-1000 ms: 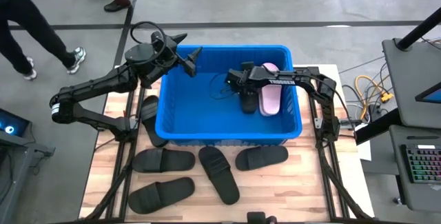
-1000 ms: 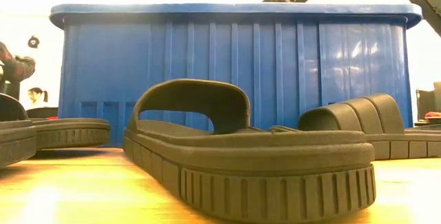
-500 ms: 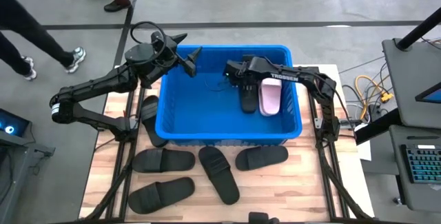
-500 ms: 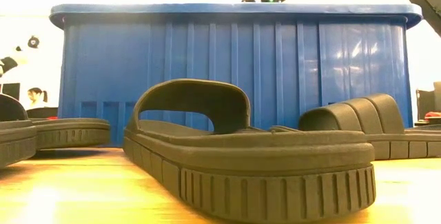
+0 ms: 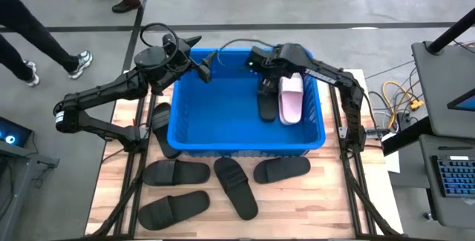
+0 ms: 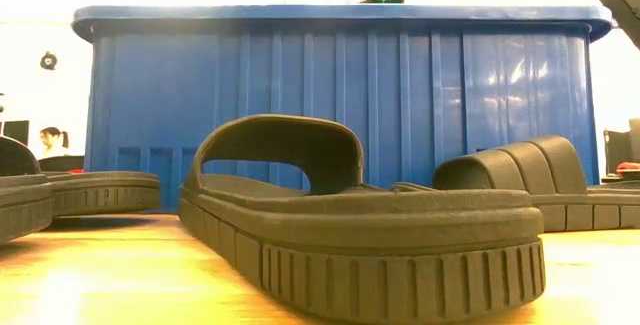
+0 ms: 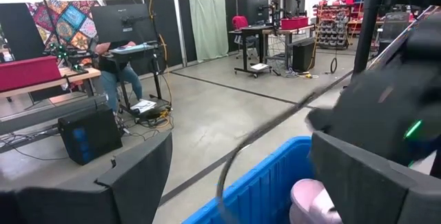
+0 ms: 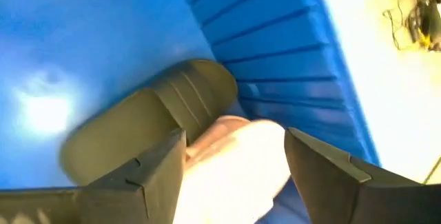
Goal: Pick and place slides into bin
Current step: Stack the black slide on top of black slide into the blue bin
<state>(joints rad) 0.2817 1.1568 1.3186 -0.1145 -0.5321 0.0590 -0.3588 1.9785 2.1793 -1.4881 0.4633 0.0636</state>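
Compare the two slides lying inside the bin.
The pink slide is pale, while the black slide beside it is dark. The pink one lies nearer the right wall of the blue bin; the black one lies closer to the bin's middle. The pink one looks a little wider from above. Both lie side by side, lengthwise, on the bin's floor.

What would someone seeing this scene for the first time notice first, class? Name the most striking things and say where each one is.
The bright blue bin dominates the middle of the table, with a pale pink slide and a black slide side by side inside it at its right end. The right gripper is open above the bin's far rim, and the left gripper hangs open over the far left corner. Five black slides lie on the wooden table outside the bin, along its near side and left end.
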